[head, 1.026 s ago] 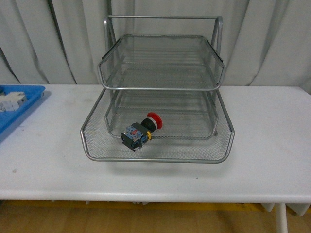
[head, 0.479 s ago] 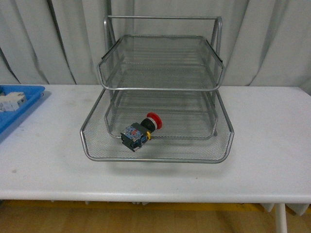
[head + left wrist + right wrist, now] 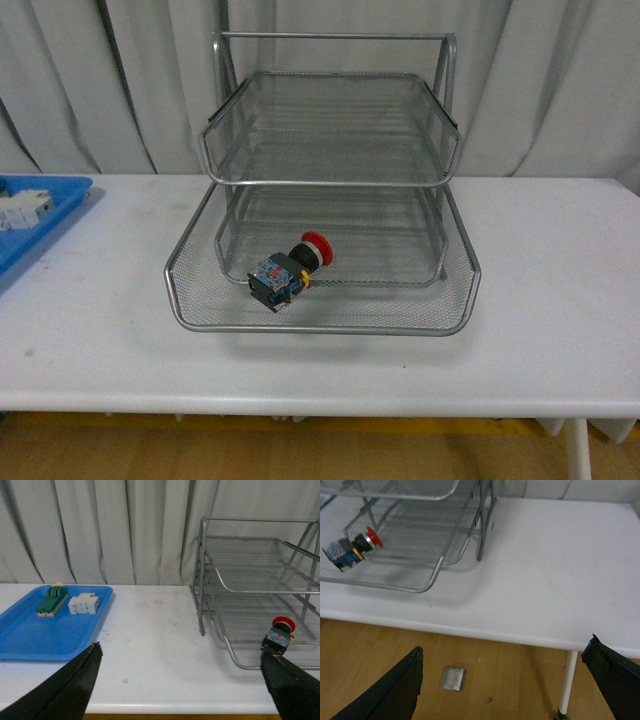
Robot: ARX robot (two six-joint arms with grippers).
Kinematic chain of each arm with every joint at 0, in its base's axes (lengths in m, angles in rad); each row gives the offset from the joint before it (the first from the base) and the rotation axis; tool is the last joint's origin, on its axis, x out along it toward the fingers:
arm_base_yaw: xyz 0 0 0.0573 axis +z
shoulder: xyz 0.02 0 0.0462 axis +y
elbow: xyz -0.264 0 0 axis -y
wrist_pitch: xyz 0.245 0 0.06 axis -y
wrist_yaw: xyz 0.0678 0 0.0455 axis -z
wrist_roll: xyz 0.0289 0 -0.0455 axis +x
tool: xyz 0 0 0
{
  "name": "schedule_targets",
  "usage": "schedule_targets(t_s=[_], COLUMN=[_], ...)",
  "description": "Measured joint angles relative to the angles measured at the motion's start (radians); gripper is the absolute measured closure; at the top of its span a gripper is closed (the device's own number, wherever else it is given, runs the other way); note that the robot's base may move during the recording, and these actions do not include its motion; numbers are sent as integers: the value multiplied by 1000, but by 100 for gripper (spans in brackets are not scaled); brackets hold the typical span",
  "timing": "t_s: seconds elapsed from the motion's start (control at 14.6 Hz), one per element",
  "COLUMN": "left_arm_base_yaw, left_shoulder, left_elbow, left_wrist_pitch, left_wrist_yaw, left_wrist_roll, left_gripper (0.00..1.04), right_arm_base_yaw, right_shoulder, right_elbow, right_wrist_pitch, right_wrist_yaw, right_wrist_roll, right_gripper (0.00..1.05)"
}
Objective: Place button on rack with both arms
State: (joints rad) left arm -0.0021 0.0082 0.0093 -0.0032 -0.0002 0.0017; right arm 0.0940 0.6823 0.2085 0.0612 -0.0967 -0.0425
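Note:
The button (image 3: 290, 268), red cap, yellow ring and dark body, lies on its side in the pulled-out bottom tray of the silver wire rack (image 3: 330, 180). It also shows in the left wrist view (image 3: 279, 636) and the right wrist view (image 3: 352, 548). Neither arm shows in the front view. My left gripper (image 3: 182, 680) is open and empty, over the table's front edge, left of the rack (image 3: 250, 580). My right gripper (image 3: 505, 690) is open and empty, off the table's front edge, above the floor, right of the rack (image 3: 440, 555).
A flat blue tray (image 3: 30, 225) at the table's left holds a green-topped block (image 3: 51, 602) and a white block (image 3: 84, 603). The white table (image 3: 560, 290) ends at a front edge with wooden floor below. A table leg (image 3: 567, 685) stands at the right. Curtains hang behind.

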Motion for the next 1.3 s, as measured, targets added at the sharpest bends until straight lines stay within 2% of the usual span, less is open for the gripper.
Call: schedule_targets(t_s=[0.07,0.21,0.48,0.62,0.96,1.3], left_arm_base_yaw=[0,0,0,0,0,0], left_shoulder=[0,0,0,0,0,0], left_elbow=[0,0,0,0,0,0], left_wrist_pitch=[0,0,0,0,0,0], left_wrist_yaw=[0,0,0,0,0,0], left_wrist_roll=[1,0,0,0,0,0], left_gripper=[7,7,7,7,7,7], right_arm_base_yaw=[26,110,286,362,471,481], right_shoulder=[125,401,831,976,1235,1357], right_elbow=[30,134,328,432,656,842], right_wrist_pitch=[43,129,177,196,176,123], right_wrist_yaw=[0,21,106,168,290,355], right_wrist_roll=[19,81,217,280,373,386], right_gripper=[7,36,87,103,103,103])
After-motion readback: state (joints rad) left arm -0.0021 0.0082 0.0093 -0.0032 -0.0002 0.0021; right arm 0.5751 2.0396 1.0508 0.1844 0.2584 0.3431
